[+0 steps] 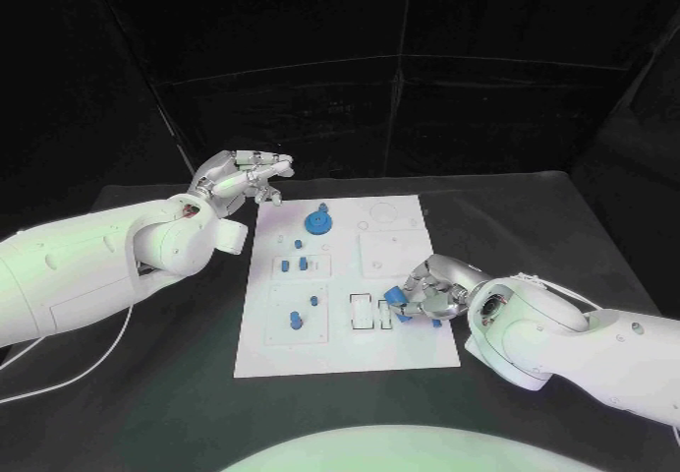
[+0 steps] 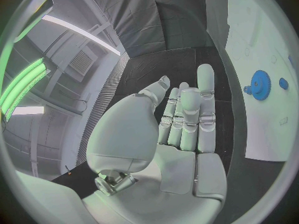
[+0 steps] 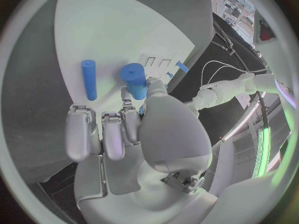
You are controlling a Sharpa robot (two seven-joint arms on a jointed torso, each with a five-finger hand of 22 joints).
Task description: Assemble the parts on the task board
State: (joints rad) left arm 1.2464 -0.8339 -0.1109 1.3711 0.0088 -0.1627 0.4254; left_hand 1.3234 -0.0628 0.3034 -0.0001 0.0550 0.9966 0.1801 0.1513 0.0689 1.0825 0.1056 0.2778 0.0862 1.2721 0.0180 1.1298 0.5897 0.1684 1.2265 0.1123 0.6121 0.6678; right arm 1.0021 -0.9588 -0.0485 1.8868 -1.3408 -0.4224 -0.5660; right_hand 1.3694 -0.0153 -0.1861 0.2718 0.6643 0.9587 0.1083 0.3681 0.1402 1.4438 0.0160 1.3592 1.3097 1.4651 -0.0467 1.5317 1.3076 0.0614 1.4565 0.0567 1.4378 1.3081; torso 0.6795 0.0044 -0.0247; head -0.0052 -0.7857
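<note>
Black table [image 1: 170,393] bears the white task board [image 1: 347,354] — dark curtains, seemingly, behind.

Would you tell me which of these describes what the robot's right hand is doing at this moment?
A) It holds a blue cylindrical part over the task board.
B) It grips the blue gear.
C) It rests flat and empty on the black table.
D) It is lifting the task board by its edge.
A: the right hand holds a blue cylindrical part over the task board, as the right wrist view shows; the blue gear lies untouched farther up the board.
</note>
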